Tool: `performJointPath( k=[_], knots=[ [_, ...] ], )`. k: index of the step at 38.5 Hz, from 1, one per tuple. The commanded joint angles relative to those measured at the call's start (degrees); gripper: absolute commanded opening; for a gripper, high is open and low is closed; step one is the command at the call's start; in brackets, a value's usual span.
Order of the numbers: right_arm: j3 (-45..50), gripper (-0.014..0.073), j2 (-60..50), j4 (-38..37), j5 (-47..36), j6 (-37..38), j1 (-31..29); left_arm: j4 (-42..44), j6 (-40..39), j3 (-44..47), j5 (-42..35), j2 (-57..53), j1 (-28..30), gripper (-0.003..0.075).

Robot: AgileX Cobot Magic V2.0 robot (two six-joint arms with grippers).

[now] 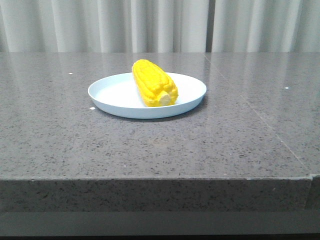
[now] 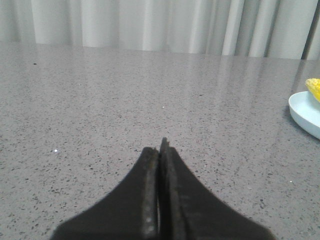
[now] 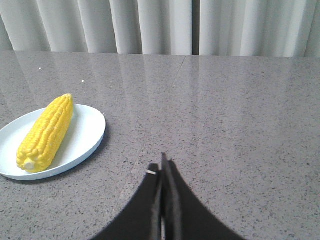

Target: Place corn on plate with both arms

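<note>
The yellow corn (image 1: 154, 83) lies on the pale blue-white plate (image 1: 110, 92) in the middle of the table, its pale stub end toward the front. The right wrist view shows the same corn (image 3: 46, 131) lying lengthwise on the plate (image 3: 86, 135). My right gripper (image 3: 162, 162) is shut and empty, well apart from the plate. My left gripper (image 2: 160, 146) is shut with nothing in it; only the plate's rim (image 2: 304, 112) and a tip of corn (image 2: 314, 87) show at that view's edge. Neither gripper appears in the front view.
The grey speckled stone table (image 1: 60, 140) has a front edge close to the camera and a seam (image 1: 260, 120) running across its right part. Pale curtains (image 1: 160, 25) hang behind the table.
</note>
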Motion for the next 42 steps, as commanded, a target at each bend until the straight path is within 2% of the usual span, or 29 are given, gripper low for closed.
performJointPath(
  k=[1,12,16,21,31,42],
  knots=[
    [-1.47,-0.0069,0.47,-0.65,-4.70,-0.07,-0.35,-0.60,0.00,1.34,-4.93,-1.03,0.23,-0.0020],
    [-0.94,-0.0069,0.45,-0.65,-5.02,-0.13,-0.35,-0.60,0.00,1.34,-4.93,-1.03,0.23,-0.0020],
    [2.15,-0.0069,-0.74,1.76,-9.30,-4.58,-0.97,-0.60,0.00,1.34,-4.93,-1.03,0.23,-0.0020],
    [9.33,-0.0069,-5.66,8.00,-15.25,-11.21,-5.32,-0.60,0.00,1.34,-4.93,-1.03,0.23,-0.0020],
    [20.26,-0.0069,-13.67,11.37,-14.94,-13.03,-12.80,-0.60,0.00,1.34,-4.93,-1.03,0.23,-0.0020],
    [22.78,-0.0069,-17.62,11.80,-12.14,-13.03,-14.80,-0.60,0.00,1.34,-4.93,-1.03,0.23,-0.0020]
  ],
)
